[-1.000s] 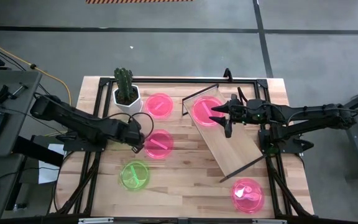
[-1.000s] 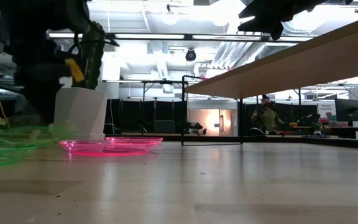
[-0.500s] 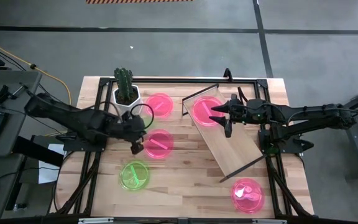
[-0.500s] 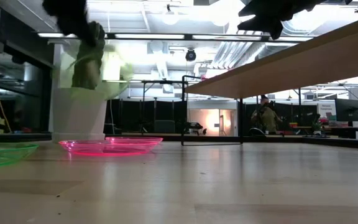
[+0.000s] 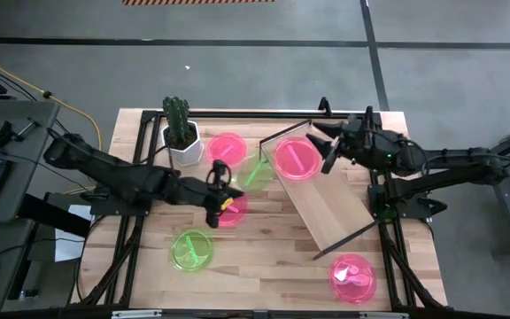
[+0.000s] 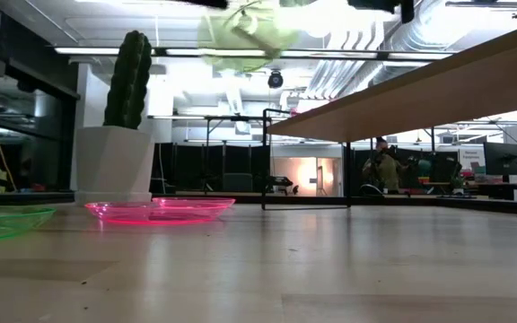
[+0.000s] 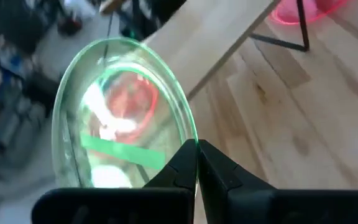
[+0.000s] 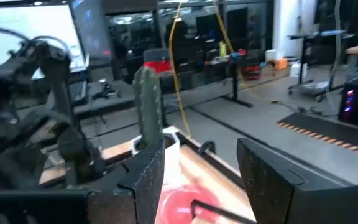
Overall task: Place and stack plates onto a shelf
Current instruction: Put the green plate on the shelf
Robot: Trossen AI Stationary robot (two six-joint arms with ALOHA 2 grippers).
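The left gripper is pinched tight on the rim of a green plate, held tilted above the table, left of the shelf. A pink plate lies at the shelf's far end. The right gripper hovers beside it, fingers spread, apparently empty.

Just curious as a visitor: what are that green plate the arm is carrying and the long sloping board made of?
The green plate looks like thin, glossy, see-through plastic: the pink plate behind shows through it, and light glints on it. The board, the shelf, looks like pale, smooth wood with faint grain, on thin black wire, probably metal.
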